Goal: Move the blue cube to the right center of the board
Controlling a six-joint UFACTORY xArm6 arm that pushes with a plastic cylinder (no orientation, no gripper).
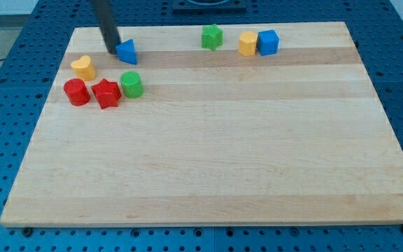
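The blue cube (268,43) sits near the view's top right, touching a yellow block (248,43) on its left. My tip (112,50) is far to the left of the cube, at the view's top left, right against the left side of a blue triangular block (126,52). The rod rises from the tip to the top edge of the view.
A green star-like block (212,36) lies left of the yellow block. At the left are a yellow heart-like block (83,67), a red cylinder (76,92), a red star-like block (105,94) and a green cylinder (131,84). The wooden board (215,161) lies on a blue perforated table.
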